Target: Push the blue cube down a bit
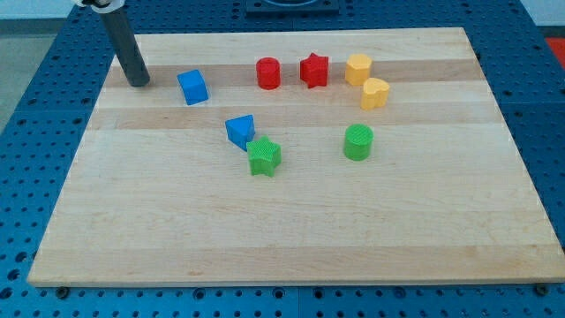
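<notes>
The blue cube [192,87] sits on the wooden board [291,230] at the upper left. My tip [139,83] rests on the board to the left of the cube, a short gap apart, at about the same height in the view. The dark rod rises from it toward the view's top left. A second blue block [240,130], wedge-like in shape, lies below and right of the cube.
A green star [264,156] touches the blue wedge block's lower right. A red cylinder [268,72] and red star [313,70] lie right of the cube. A yellow hexagon [358,68], yellow heart [375,93] and green cylinder [358,141] stand further right.
</notes>
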`<move>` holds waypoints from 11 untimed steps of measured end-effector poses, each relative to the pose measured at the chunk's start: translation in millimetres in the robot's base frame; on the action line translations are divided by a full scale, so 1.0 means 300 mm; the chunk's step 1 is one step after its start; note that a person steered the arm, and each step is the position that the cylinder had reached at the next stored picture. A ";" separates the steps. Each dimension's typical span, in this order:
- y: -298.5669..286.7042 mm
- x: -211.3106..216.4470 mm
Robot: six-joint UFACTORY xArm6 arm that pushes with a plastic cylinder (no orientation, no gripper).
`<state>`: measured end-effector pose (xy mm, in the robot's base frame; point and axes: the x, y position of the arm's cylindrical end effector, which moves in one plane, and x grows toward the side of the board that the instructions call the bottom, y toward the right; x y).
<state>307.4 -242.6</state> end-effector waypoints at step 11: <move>0.227 0.031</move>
